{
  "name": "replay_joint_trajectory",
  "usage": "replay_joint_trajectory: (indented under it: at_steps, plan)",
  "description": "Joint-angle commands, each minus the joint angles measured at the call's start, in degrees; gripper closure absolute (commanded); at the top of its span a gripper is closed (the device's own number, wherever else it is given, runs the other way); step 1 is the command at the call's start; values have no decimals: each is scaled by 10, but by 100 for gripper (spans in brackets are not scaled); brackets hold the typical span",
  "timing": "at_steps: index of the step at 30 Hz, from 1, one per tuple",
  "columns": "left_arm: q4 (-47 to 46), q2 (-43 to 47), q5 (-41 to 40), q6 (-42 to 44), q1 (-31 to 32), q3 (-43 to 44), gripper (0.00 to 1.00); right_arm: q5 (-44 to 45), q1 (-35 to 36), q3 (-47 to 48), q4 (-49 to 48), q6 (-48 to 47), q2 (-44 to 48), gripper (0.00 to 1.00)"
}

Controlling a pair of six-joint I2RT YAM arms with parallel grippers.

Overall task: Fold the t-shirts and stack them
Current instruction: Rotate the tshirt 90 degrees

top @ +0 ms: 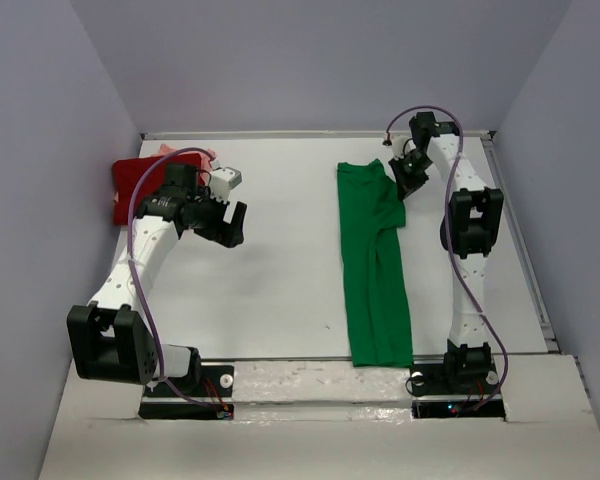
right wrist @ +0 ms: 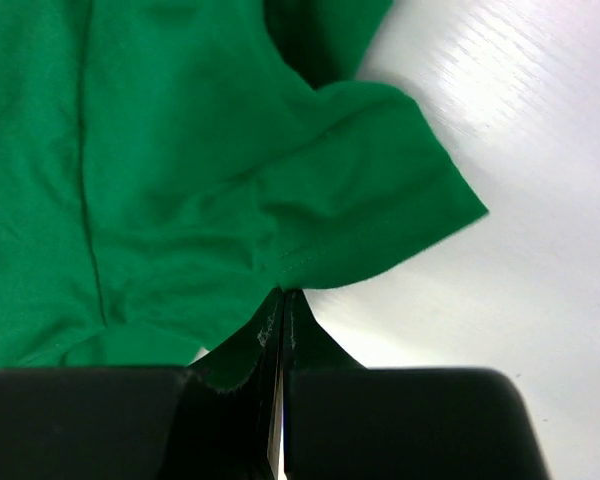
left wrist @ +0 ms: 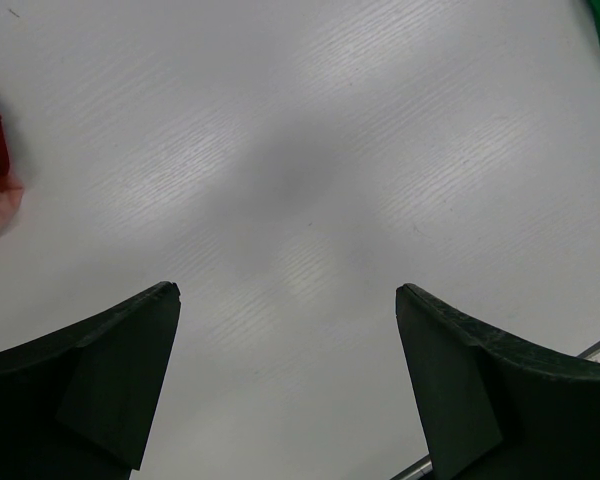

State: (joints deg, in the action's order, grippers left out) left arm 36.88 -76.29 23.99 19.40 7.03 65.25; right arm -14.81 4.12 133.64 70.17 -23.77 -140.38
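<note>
T-shirts are found at two places on the table (top: 280,300), and they are taken here from left to right. At the far left corner the dark red shirt (top: 130,190) is seen bunched, with the pale pink shirt (top: 210,155) showing just behind it. Just to the right of that pile the left gripper (top: 225,222) is held above bare tabletop, its jaws spread as wide as they go and nothing between them; in its wrist view only slivers of red and green are caught at the edges. A broad stretch of bare table is then crossed before the green shirt (top: 373,280) is reached. It is laid right of centre as a narrow strip, its long axis running from the near edge toward the far edge. At its far right corner a short sleeve (right wrist: 380,190) is left sticking out to the right. The right gripper (right wrist: 283,292) is set at that sleeve's hem, jaws pressed fully together, tip touching the cloth; whether any cloth is pinched cannot be told. The green shirt is thus judged to be the right arm's work, since the left gripper is kept well apart from it. The sleeve lies just ahead of the right gripper, so any tuck would have to be carried leftward, across the strip's long axis
</note>
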Motion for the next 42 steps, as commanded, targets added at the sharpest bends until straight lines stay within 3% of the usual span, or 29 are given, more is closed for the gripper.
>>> replay_joint_trajectory:
  at_steps: [1, 10, 25, 42]
  plan:
    - [0, 16, 10, 3, -3, 12, 1, -13, 11, 1, 6, -1, 25, 100]
    - [-1, 22, 7, 3, -3, 7, 1, 1, 35, 2, 11, -5, 14, 100]
    - [0, 30, 4, 3, -3, 5, 1, 30, 81, 92, 26, -6, -17, 100]
    - [-2, 38, 1, 3, -4, -3, 1, 68, 137, 77, 19, -15, -53, 100]
